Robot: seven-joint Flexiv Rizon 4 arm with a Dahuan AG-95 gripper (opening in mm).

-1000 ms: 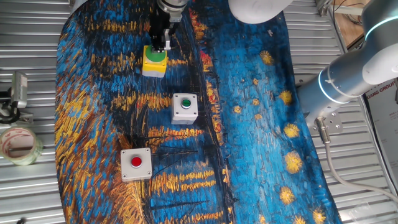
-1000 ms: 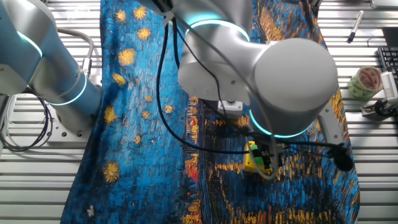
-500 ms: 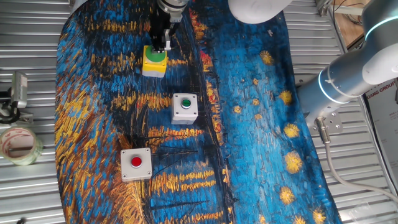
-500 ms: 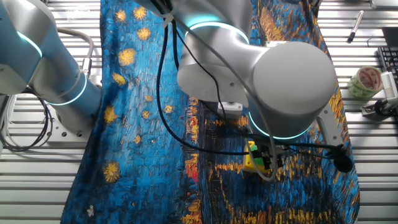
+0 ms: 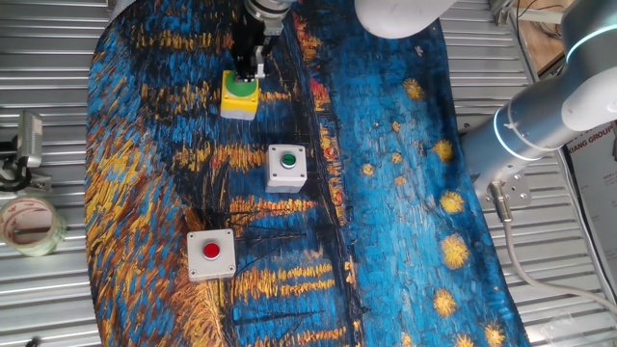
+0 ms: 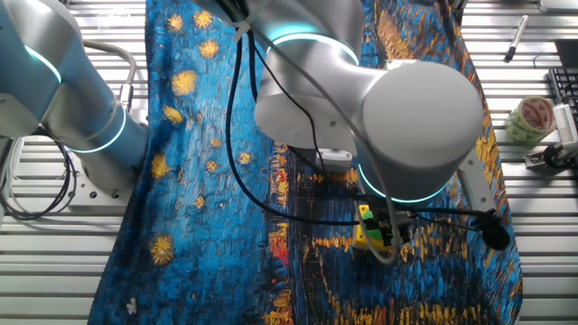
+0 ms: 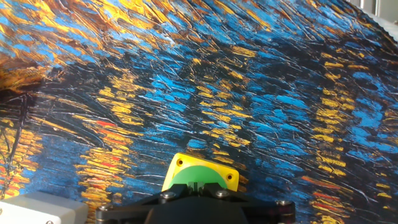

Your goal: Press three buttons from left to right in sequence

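The hand (image 5: 250, 69) stands directly above the yellow box (image 5: 239, 96), its tip down on the box's green dome (image 7: 200, 176). From the hand's own camera the dome and the yellow corners of the box sit straight under the dark hand body, at the bottom middle of the picture. The fingers are closed.

The other 2 boxes lie apart from the hand on the painted cloth (image 5: 386, 193) that covers the surface (image 5: 39, 289). The grey-white box with the small green button (image 5: 286, 166) is the next one away from the hand, and the grey-white box with the red button (image 5: 211, 253) lies farthest beyond it. All 3 form a triangle.

A roll of tape (image 5: 29, 224) rests off the cloth, well apart from the hand.
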